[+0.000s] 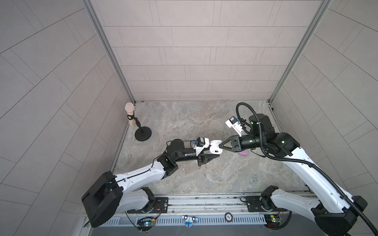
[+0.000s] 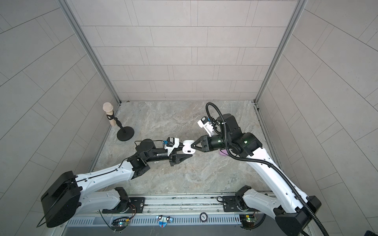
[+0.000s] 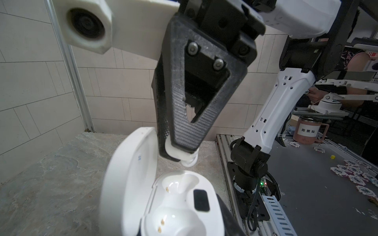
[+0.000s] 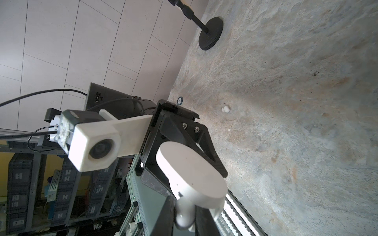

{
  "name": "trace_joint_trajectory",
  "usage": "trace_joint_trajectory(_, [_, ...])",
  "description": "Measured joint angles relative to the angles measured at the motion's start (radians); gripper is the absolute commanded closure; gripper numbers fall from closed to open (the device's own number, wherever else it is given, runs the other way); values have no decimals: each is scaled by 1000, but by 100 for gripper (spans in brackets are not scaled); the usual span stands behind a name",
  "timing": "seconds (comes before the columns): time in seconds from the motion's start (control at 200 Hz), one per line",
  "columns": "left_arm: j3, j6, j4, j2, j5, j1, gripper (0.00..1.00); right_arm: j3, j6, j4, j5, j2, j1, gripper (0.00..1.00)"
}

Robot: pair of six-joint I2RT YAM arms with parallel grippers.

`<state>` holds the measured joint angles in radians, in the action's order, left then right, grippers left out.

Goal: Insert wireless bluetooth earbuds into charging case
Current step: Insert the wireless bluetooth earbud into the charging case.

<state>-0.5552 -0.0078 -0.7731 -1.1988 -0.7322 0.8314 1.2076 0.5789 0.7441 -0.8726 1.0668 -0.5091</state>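
Though nothing is seated yet, it's close: the left gripper [image 1: 216, 155] clamps the open white charging case [image 3: 184, 196] mid-table, both sockets bare, while the right gripper [image 3: 180, 151] pinches a white earbud [image 3: 189, 161] just above one (a second white bud [image 4: 225, 109] lies loose on the table [image 4: 286, 122]).

- The white pill-shaped plastic charging case [image 3: 131, 183] is smooth and glossy inside; the outside of its lid looks matt.
- The small white plastic earbud [image 3: 189, 161] is smooth with a faint sheen.
- My right gripper [image 3: 176, 152] has black plastic fingers [image 3: 184, 122], matt and finely ribbed, fixed with bright metal screws [image 3: 193, 48].
- The grey stone-patterned tabletop [image 1: 184, 122] looks matt and mottled.
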Motion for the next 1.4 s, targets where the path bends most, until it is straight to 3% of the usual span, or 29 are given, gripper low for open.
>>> trace_joint_trajectory(0.541, [-17, -21, 1, 0, -13, 0, 91, -5, -26, -2, 6, 15, -28, 83])
trace_joint_trajectory(1.111, [-17, -37, 19, -3, -5, 0, 91, 35, -55, 36, 40, 31, -36, 53])
trace_joint_trajectory(1.397, [-17, -47, 19, -14, -3, 0, 91, 45, -63, 49, 74, 51, -77, 47])
